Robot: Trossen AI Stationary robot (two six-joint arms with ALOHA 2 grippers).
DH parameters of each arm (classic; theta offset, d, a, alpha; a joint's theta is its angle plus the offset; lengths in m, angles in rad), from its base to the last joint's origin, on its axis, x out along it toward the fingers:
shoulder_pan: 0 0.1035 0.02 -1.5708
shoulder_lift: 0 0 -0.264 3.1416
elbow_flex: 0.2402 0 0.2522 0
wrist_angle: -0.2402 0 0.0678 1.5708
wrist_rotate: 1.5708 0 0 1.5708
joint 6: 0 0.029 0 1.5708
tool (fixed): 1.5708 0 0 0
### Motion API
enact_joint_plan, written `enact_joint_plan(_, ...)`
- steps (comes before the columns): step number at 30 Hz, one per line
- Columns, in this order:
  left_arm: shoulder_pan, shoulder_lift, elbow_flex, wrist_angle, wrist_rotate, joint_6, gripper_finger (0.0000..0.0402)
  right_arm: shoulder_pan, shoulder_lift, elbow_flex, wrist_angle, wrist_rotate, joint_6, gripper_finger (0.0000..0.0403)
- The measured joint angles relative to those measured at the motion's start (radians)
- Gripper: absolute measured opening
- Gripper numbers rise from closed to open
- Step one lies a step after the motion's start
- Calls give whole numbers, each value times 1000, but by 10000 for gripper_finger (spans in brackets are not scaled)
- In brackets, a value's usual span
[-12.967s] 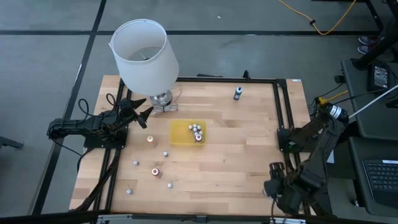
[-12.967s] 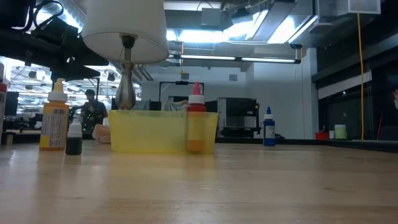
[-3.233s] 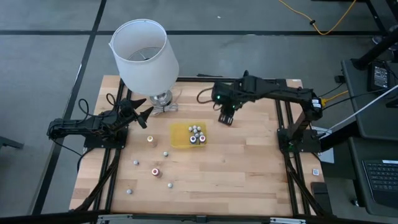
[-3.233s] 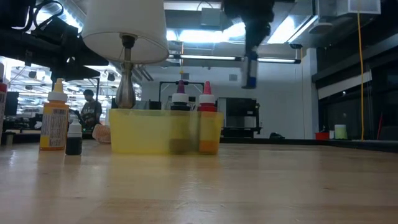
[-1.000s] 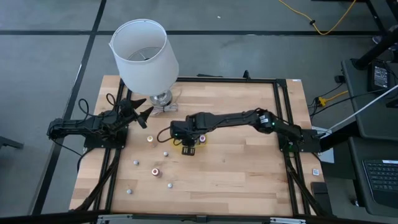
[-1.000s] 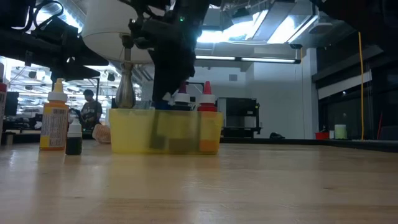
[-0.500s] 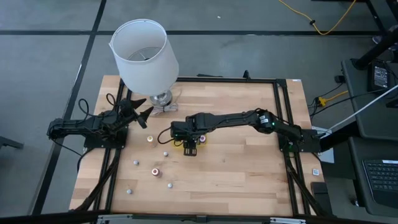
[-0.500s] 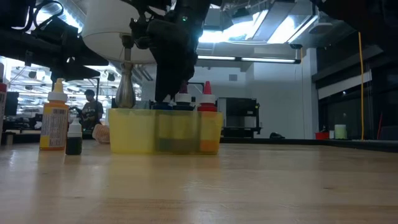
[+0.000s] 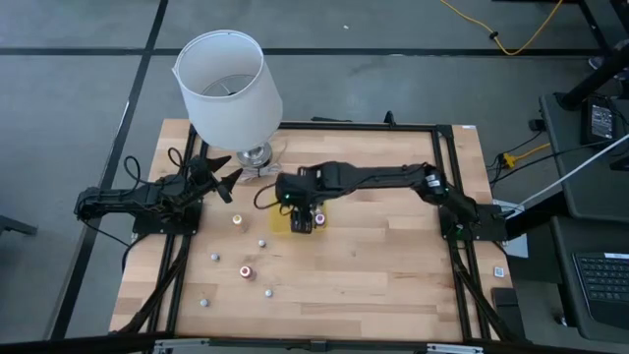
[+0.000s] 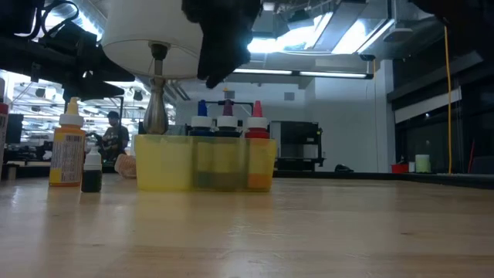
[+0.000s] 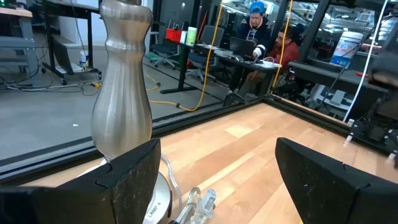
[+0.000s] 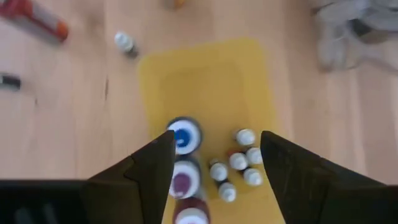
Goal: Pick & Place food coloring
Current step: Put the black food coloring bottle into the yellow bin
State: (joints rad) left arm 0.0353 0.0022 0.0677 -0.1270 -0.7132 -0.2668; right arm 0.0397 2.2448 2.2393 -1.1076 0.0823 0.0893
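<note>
Release over the yellow tray point(image 9: 280, 218): the right gripper point(image 9: 302, 218) is being held above the tray, its fingers point(image 12: 149, 169) spread apart and gripping nothing. A blue-capped bottle point(image 12: 183, 135) is standing upright in the tray directly beneath them, beside a purple-capped bottle point(image 10: 226, 123) and a red-capped bottle point(image 10: 257, 121). For a clean step, the gripper is best being lifted straight up, so that no cap is being clipped. Loose bottles point(image 9: 245, 271) are lying outside the tray, on its left-arm side. The left gripper point(image 9: 218, 177) is waiting wide open and empty beside the lamp base point(image 11: 123, 93)
</note>
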Motion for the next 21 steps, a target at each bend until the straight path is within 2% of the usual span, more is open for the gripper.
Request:
enact_joint_plan(3, 0, 0, 0, 0, 0, 0, 311, -13, -58, -71, 87, 3, 12, 236)
enact_joint_plan(7, 0, 0, 0, 0, 0, 0, 312, -15, -196, -239, 293, 6, 1, 236)
enact_joint_plan(15, 0, 0, 0, 0, 0, 0, 311, 4, -530, -688, 712, 6, 33, 236)
enact_joint_plan(21, 0, 0, 0, 0, 0, 0, 313, 33, -760, -1014, 953, 2, 12, 236)
